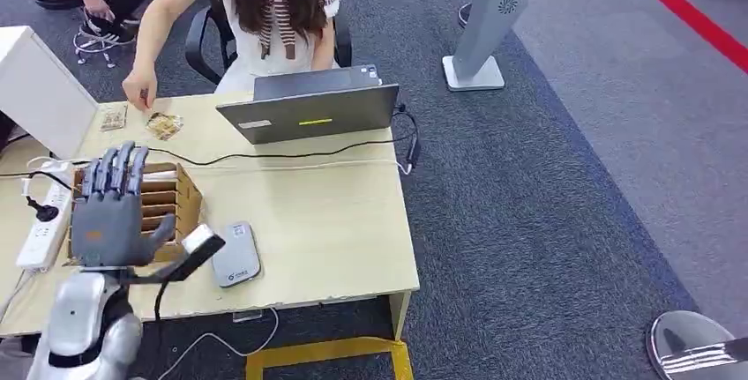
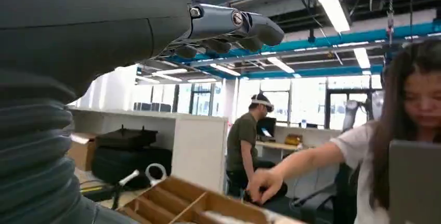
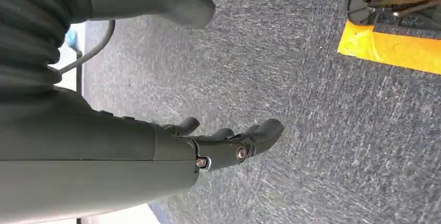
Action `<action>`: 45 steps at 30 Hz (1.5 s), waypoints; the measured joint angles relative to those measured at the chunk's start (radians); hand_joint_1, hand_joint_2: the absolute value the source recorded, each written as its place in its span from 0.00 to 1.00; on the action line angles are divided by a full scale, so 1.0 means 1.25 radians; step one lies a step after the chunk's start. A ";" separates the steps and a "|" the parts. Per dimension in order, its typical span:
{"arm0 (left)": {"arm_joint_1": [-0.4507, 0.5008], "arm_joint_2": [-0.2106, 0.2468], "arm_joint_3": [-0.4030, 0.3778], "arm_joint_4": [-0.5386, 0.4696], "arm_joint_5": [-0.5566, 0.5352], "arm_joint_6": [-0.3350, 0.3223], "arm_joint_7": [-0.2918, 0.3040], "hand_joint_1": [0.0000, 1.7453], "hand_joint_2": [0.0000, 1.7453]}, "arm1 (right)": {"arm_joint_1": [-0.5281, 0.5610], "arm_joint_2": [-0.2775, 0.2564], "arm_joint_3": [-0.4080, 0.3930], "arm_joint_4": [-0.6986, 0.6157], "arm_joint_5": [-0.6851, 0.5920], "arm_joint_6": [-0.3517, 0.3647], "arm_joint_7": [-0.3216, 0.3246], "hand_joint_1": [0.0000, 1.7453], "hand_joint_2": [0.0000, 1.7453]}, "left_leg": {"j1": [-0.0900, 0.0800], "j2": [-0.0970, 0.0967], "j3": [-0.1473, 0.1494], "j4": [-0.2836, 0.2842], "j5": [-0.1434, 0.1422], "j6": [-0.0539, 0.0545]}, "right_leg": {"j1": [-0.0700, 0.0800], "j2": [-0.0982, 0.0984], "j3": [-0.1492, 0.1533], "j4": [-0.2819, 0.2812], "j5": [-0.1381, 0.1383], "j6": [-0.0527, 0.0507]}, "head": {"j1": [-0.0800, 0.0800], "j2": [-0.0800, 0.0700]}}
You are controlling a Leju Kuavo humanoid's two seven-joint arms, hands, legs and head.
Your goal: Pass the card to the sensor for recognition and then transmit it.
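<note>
At the lower left of the head view, the left robot hand (image 1: 110, 212) is raised over the wooden slotted box (image 1: 172, 195) on the desk (image 1: 326, 239), fingers apart and pointing up the frame, holding nothing. Just to its right a grey card sensor (image 1: 236, 255) lies flat near the desk's front edge. No card can be made out in the box's slots from here. Higher on the desk stands an open laptop (image 1: 309, 111), and a person (image 1: 265, 10) seated behind it reaches a hand (image 1: 139, 93) to small packets (image 1: 141, 122) at the upper left. A white power strip (image 1: 44, 221) lies along the left edge. In the right wrist view, the right robot hand (image 3: 229, 141) hangs over grey carpet (image 3: 312, 104), fingers loosely curled, holding nothing.
</note>
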 joint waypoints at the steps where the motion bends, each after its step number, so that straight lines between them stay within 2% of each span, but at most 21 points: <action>1: 0.025 0.009 0.000 -0.020 0.002 0.000 -0.003 0.00 1.00 | 0.001 0.000 -0.001 0.000 -0.002 0.000 0.000 0.00 1.00 | 0.000 -0.001 0.000 0.000 0.000 0.000 | 0.000 -0.001 0.000 0.000 0.000 0.000 | 0.000 0.000; 8: 0.085 0.039 0.000 -0.087 0.008 -0.022 -0.017 0.00 1.00 | 0.001 -0.001 -0.006 0.000 -0.008 -0.001 0.000 0.00 1.00 | 0.000 -0.001 0.000 0.000 0.001 0.001 | 0.000 -0.002 0.001 0.000 0.001 0.000 | 0.000 0.000; 14: 0.162 0.087 0.000 -0.106 -0.015 -0.081 -0.017 0.00 1.00 | 0.003 -0.001 -0.007 0.001 -0.017 -0.001 0.000 0.00 1.00 | 0.000 -0.001 0.001 0.000 0.001 0.001 | 0.000 -0.002 0.001 0.000 0.000 0.001 | 0.000 0.000; 18: 0.164 0.102 0.000 -0.092 -0.033 -0.120 0.010 0.00 1.00 | 0.002 -0.001 -0.007 0.001 -0.021 -0.001 0.001 0.00 1.00 | 0.000 -0.002 0.000 0.000 0.001 0.001 | 0.000 -0.003 0.001 0.000 0.000 0.001 | 0.000 0.000; 24: 0.105 0.098 0.000 -0.012 -0.055 -0.155 0.046 0.00 1.00 | 0.001 -0.001 -0.007 0.001 -0.021 0.002 0.008 0.00 1.00 | 0.000 -0.003 0.000 0.000 0.001 0.001 | 0.000 -0.003 0.002 0.000 0.001 0.001 | 0.000 0.000; 29: 0.072 0.090 0.000 0.041 -0.057 -0.160 0.049 0.00 1.00 | 0.000 -0.001 -0.006 0.001 -0.018 0.002 0.010 0.00 1.00 | 0.000 -0.002 0.001 0.000 0.001 0.001 | 0.000 -0.003 0.002 0.000 0.001 0.000 | 0.000 0.000; 36: 0.057 0.082 0.000 0.074 -0.058 -0.164 0.052 0.00 1.00 | 0.000 -0.001 -0.005 0.001 -0.016 0.002 0.010 0.00 1.00 | 0.000 -0.002 0.000 0.000 0.001 0.001 | 0.000 -0.003 0.001 0.000 0.001 0.001 | 0.000 0.000; 45: 0.011 0.044 0.000 0.139 -0.076 -0.127 0.083 0.00 1.00 | -0.001 -0.001 0.001 0.001 -0.016 0.004 0.019 0.00 1.00 | 0.000 -0.002 0.001 0.000 0.001 0.001 | 0.000 -0.003 0.002 0.000 0.001 0.000 | 0.000 0.000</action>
